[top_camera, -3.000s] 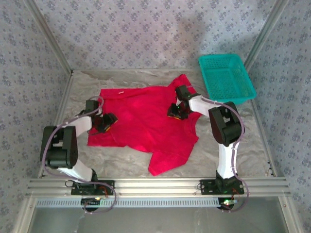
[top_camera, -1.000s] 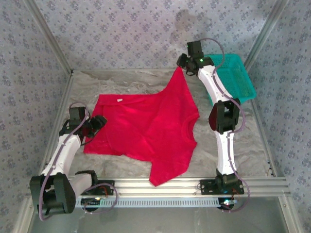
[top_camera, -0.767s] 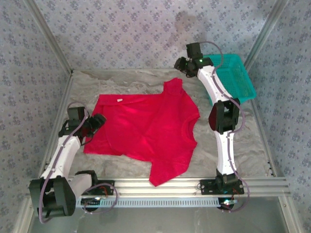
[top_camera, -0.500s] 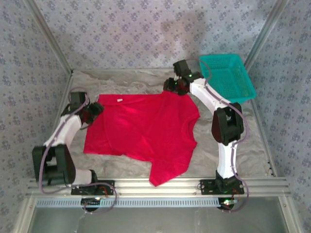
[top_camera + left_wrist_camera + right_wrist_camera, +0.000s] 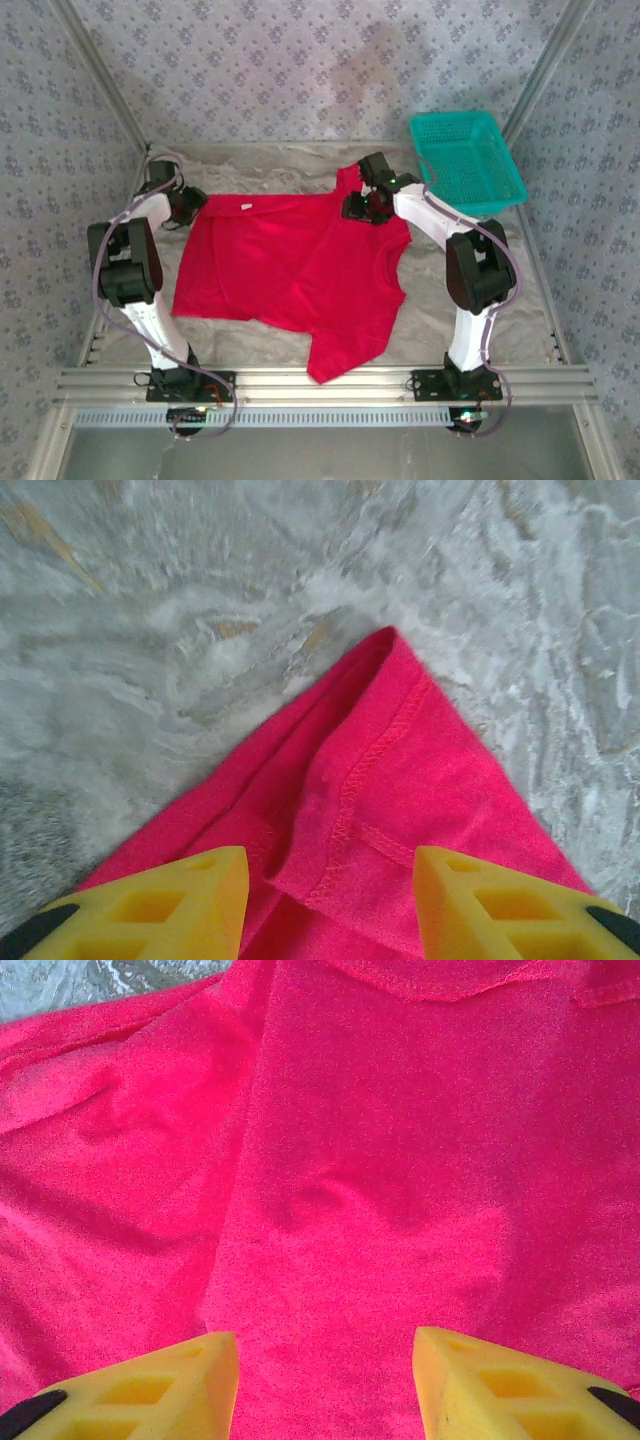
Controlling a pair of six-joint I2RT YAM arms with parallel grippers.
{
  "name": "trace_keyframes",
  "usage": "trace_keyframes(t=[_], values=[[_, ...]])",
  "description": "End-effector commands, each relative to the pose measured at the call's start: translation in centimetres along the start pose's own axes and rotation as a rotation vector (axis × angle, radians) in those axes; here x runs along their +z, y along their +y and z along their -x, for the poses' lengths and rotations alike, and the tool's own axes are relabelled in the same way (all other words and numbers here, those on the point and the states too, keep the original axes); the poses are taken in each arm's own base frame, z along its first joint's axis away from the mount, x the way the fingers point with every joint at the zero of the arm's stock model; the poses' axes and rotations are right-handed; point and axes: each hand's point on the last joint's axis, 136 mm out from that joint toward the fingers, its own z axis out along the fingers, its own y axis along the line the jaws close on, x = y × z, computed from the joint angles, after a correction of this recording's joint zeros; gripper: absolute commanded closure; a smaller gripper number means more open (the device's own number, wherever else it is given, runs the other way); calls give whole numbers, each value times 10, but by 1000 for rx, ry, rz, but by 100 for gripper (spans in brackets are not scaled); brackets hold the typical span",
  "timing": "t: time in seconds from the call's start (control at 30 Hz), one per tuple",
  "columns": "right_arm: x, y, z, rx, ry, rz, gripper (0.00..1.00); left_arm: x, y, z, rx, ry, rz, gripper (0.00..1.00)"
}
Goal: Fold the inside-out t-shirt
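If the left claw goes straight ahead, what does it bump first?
Probably the red t-shirt; its pointed corner lies just ahead of the left claw, though depth is unclear.

Red t-shirt (image 5: pixel 290 265) spread flat on the table (image 5: pixel 510 300).
Plain bright red and short-sleeved, with stitched seams showing and light wrinkles. A small white tag (image 5: pixel 245 207) lies near its far left corner. One sleeve points toward the near edge, the other toward the far right.

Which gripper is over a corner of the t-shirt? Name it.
The left gripper: its jaws frame a hemmed t-shirt corner against the table. The right gripper faces broad red cloth.
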Motion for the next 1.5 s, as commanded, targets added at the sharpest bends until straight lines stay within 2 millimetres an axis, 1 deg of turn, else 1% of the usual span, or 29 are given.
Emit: trace_keyframes(t=[0.0,0.1,0.2,0.27,0.33,0.37,0.47,0.57,0.63,0.7,0.77,0.8,0.9,0.97,1.0,1.03,1.07,1.1,1.13,1.17,1.2,1.23,1.27,1.3,1.37,1.4,1.47], values=[[-7,1,8,-10,-22,29,50,9,-12,4,-42,13,-62,54],[-3,0,7,-9,-14,31,50,17,-15,5,-58,24,-81,56],[2,-2,3,-7,5,26,50,21,-17,5,-63,28,-82,63],[5,-4,0,-4,17,24,51,22,-18,7,-63,31,-85,74],[6,-8,-3,0,22,22,52,22,-20,8,-63,33,-91,92],[6,-9,-3,3,22,20,52,21,-22,9,-63,34,-92,99],[6,-14,-7,11,25,16,54,9,-30,16,-55,21,-99,100],[11,-19,-13,20,34,8,55,-12,-48,29,-42,-19,-129,100],[20,-29,-16,35,46,-17,55,-26,-61,43,-31,-66,-150,100],[27,-38,-17,54,55,-37,55,-34,-70,56,-23,-102,-154,100],[32,-48,-17,75,57,-59,55,-34,-79,70,-12,-128,-152,100],[33,-52,-16,83,55,-70,55,-30,-83,76,-8,-136,-151,100],[34,-56,-19,91,65,-81,56,-11,-90,93,-1,-135,-131,100],[33,-55,-24,83,77,-86,56,3,-93,101,11,-116,-113,100],[32,-55,-28,77,84,-91,56,7,-96,106,21,-110,-102,100],[30,-53,-32,68,93,-93,55,11,-96,109,31,-103,-85,97],[29,-51,-38,57,101,-96,55,12,-95,112,37,-100,-67,88],[27,-49,-43,45,108,-99,55,11,-91,114,42,-101,-43,75],[26,-46,-50,33,117,-101,54,6,-89,115,49,-107,-17,57],[24,-43,-57,19,126,-104,54,-1,-85,116,59,-116,9,44],[22,-41,-65,7,136,-109,53,-8,-83,114,68,-124,31,37],[21,-40,-71,-4,143,-115,53,-19,-80,110,82,-136,51,33],[19,-37,-81,-16,152,-120,52,-30,-76,101,98,-142,70,32],[17,-35,-88,-20,156,-125,51,-36,-72,90,113,-144,77,32],[12,-34,-106,-14,169,-140,50,-52,-67,58,144,-144,50,32],[11,-34,-114,-10,173,-149,49,-56,-67,43,155,-141,19,33],[4,-29,-124,1,159,-147,48,-57,-64,3,171,-99,-48,34]])
